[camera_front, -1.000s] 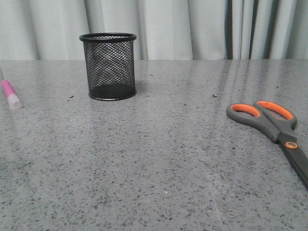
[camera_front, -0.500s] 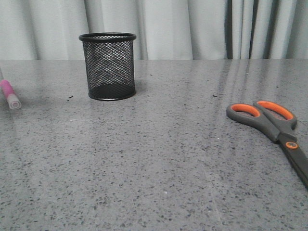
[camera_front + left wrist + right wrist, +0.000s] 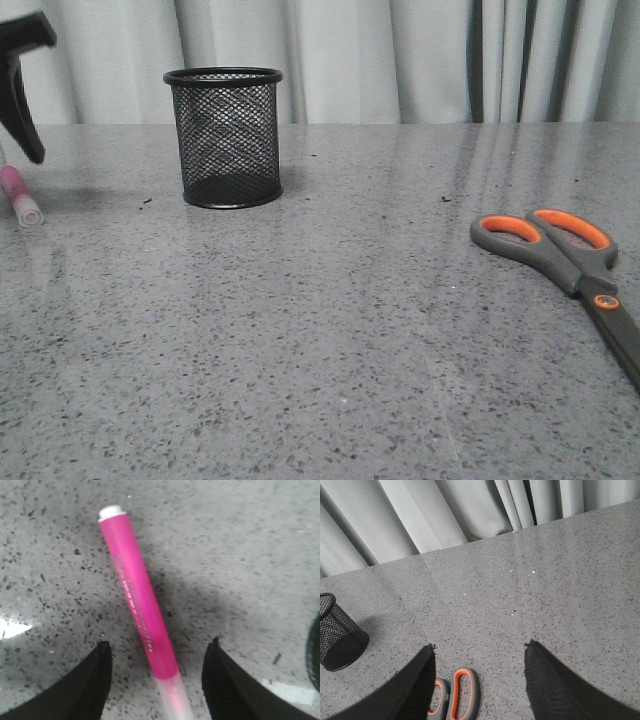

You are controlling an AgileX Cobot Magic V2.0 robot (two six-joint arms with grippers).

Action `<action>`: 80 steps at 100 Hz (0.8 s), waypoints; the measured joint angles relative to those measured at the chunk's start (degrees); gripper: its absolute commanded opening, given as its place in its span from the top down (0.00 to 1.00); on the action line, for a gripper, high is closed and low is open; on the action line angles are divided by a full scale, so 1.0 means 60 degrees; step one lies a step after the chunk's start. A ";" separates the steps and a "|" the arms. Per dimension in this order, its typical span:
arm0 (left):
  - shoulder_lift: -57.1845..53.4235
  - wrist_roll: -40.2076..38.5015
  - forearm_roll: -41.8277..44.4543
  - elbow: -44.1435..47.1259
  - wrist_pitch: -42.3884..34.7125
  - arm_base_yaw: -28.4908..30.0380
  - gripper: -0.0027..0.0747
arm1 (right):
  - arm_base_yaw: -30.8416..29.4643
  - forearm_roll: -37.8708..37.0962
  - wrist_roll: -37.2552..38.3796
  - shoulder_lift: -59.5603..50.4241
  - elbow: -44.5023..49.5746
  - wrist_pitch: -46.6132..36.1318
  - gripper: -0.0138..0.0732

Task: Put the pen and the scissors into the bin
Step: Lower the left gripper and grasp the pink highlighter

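Note:
The magenta pen [image 3: 20, 195] lies flat at the table's far left. In the left wrist view the pen [image 3: 140, 605] runs between the fingers of my left gripper [image 3: 160, 644], which is open and hovers just above it without touching. One left finger [image 3: 22, 110] shows at the front view's left edge. The black mesh bin [image 3: 225, 135] stands upright and empty at the back left. The scissors [image 3: 570, 260] lie flat at the right. My right gripper [image 3: 480, 645] is open and empty above the orange-lined handle loops [image 3: 462, 692].
Grey curtains [image 3: 400, 60] hang behind the table's far edge. The bin also shows in the right wrist view [image 3: 337, 632], far to the scissors' left. The speckled grey tabletop [image 3: 330, 330] stretches between bin and scissors.
My left gripper has come into the front view at the upper left, above the pen. The pen, bin and scissors have not moved.

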 measured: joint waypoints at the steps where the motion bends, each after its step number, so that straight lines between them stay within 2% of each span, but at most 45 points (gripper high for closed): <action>1: 0.0022 -0.0025 0.0000 0.0000 0.0000 0.0000 0.52 | 0.0000 0.0000 0.0000 0.0000 0.0000 0.0000 0.43; 39: 0.0661 -0.0314 0.0654 -0.0193 -0.0394 -0.0016 0.53 | 0.0000 0.0000 0.0000 0.0000 0.0000 0.0208 0.43; 49: 0.0838 -0.0338 0.0841 -0.0263 -0.0412 -0.0016 0.64 | 0.0000 0.0000 0.0000 0.0000 0.0000 0.0262 0.43; 64: 0.0951 -0.0017 0.1245 -0.0286 -0.0412 -0.0016 0.99 | 0.0000 0.0123 0.0000 0.0000 0.0000 0.0399 0.43; 80: 0.0738 0.0636 0.1078 -0.0212 -0.1064 -0.0016 0.99 | 0.0000 0.0247 0.0000 0.0000 0.0000 0.0475 0.43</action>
